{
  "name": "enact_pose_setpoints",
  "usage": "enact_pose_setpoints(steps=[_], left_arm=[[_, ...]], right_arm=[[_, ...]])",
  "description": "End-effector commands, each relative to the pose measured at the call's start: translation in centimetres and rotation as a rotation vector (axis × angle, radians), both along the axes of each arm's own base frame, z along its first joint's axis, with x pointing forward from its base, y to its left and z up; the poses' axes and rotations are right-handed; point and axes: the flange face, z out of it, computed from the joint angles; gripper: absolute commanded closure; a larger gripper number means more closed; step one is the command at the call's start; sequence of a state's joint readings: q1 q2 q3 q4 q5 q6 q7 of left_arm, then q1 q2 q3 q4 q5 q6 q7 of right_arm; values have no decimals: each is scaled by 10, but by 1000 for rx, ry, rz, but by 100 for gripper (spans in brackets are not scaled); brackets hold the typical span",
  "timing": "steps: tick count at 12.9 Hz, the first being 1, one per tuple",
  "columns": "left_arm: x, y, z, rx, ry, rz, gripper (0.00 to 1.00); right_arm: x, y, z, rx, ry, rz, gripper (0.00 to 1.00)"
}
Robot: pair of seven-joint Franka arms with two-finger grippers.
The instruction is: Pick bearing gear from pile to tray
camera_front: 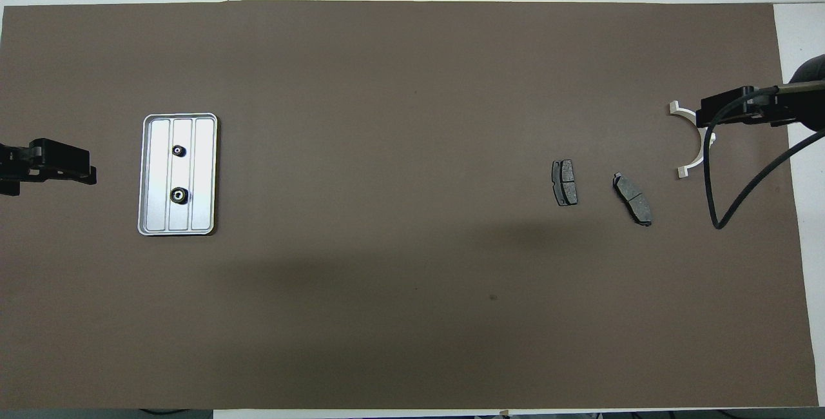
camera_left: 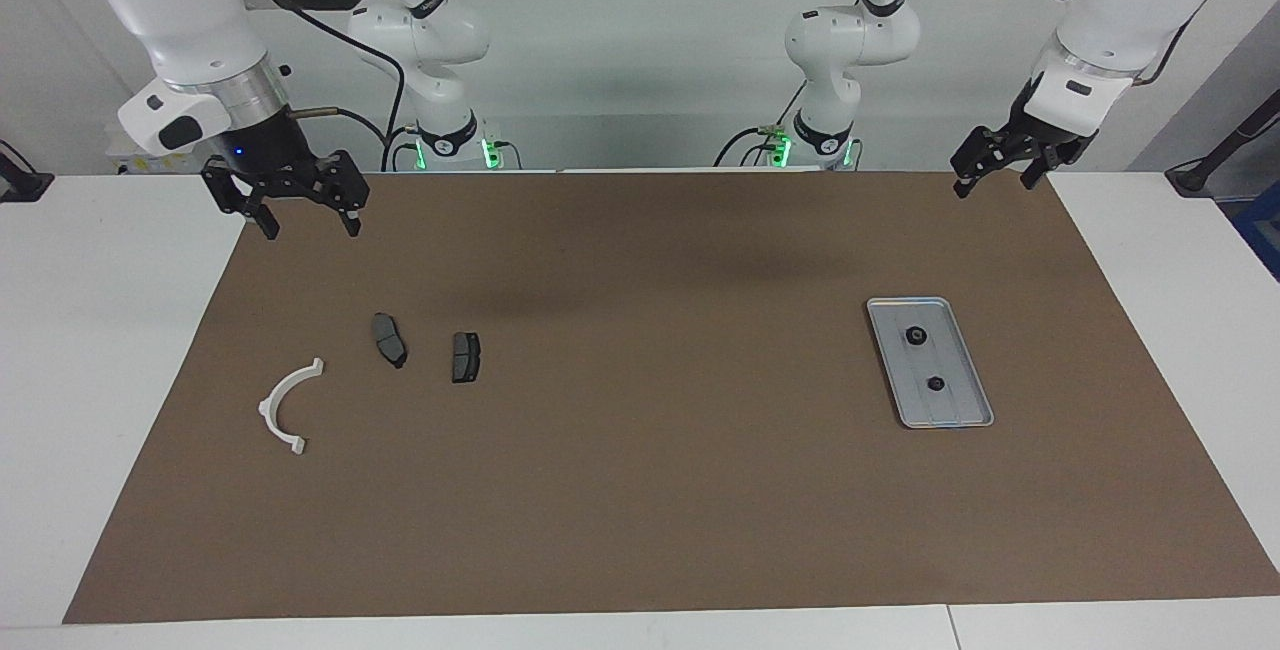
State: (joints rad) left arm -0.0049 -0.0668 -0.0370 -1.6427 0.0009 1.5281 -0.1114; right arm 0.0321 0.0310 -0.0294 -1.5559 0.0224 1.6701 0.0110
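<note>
No legible text, labels, brands or nos. anywhere: nothing readable on arms, tray [camera_left: 978,416], parts or table [camera_left: 120,350].

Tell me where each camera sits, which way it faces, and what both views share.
Facing view: high across the table, looking at both arms; left gripper and right gripper hang open.
Overhead view: above the robots' end, looking steeply down; only gripper ends show at the edges.
Shared: tray holding two gears, and the white bracket.
</note>
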Motion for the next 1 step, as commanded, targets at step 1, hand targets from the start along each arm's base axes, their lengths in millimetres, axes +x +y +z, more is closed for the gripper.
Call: enact_pose_setpoints(steps=[1], left_arm=[[-5,2,1,-11,-15,-11,0]], right_arm=[[-4,-1,3,-8,-9,14,0]])
